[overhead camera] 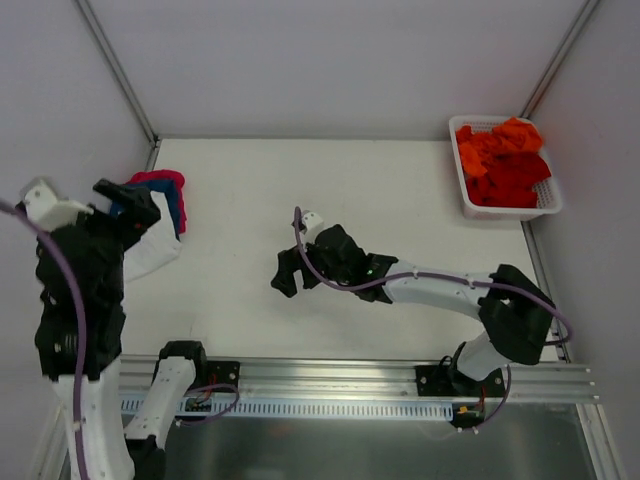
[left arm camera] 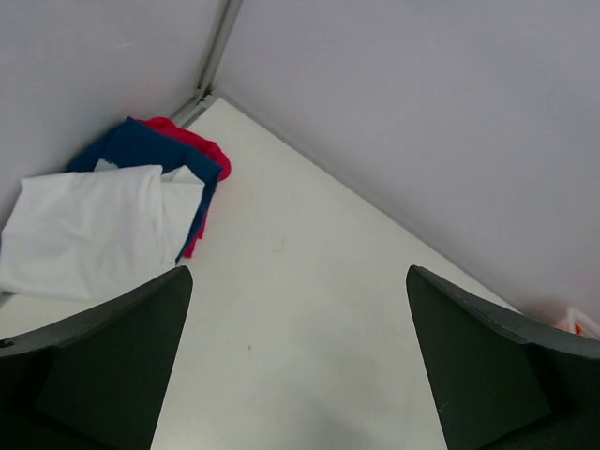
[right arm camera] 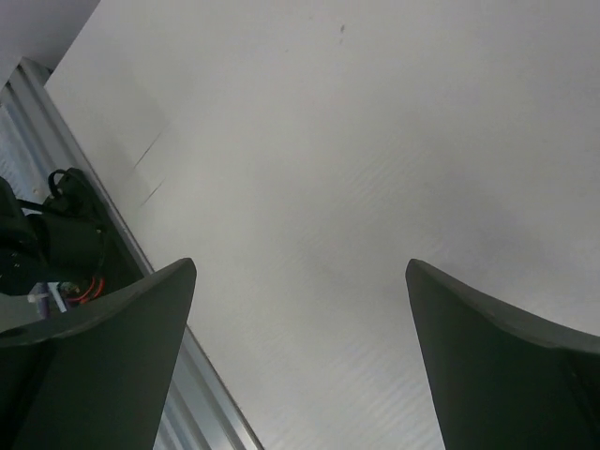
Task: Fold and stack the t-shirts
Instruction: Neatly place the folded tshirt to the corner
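Seeing white t-shirt on navy t-shirt and pink-red t-shirt, piled in far-left corner of white table, close against grey walls. Finding orange and red t-shirts heaped in basket at far-right corner, with open surface between these 2 piles. Holding nothing, jaws apart: left gripper, right gripper.

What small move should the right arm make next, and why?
Probably swing the right end effector toward the basket. It is open and empty over bare table, orange and red shirts lie crumpled in the basket, and a pile of shirts already sits at the far left.
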You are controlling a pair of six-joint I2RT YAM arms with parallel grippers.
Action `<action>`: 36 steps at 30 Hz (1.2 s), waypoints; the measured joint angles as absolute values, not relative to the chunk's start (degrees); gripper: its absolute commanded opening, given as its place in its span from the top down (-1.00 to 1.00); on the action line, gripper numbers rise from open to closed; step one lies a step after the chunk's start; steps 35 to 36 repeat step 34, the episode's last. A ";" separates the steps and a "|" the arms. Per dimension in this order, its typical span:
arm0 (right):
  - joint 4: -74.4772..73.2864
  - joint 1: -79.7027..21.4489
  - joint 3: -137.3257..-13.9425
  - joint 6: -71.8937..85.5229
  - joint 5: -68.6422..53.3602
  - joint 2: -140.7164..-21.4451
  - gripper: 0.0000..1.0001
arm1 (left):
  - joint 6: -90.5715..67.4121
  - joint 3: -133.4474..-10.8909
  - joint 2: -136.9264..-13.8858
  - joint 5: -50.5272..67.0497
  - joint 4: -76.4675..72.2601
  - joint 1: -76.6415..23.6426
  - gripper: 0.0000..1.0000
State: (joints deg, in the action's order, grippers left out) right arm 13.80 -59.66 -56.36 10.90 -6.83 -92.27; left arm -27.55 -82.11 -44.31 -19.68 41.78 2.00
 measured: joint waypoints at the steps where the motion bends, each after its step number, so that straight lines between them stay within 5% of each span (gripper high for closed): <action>1: 12.19 -60.53 -55.24 10.22 -3.95 -89.45 -0.99 | -27.94 -78.78 -37.93 -17.58 41.25 1.43 -0.98; 9: -0.64 -71.26 -52.60 6.09 19.59 -73.47 -0.99 | -27.42 -58.89 -14.90 -2.74 44.07 1.45 -0.98; 19: -11.62 -73.30 -53.21 5.58 33.89 -73.36 -0.99 | -25.93 -55.96 -18.61 5.98 44.23 1.45 -0.98; 36: -20.75 -74.17 -64.53 6.39 41.08 -81.21 -0.99 | -26.20 -52.97 -22.22 11.86 43.46 1.45 -0.98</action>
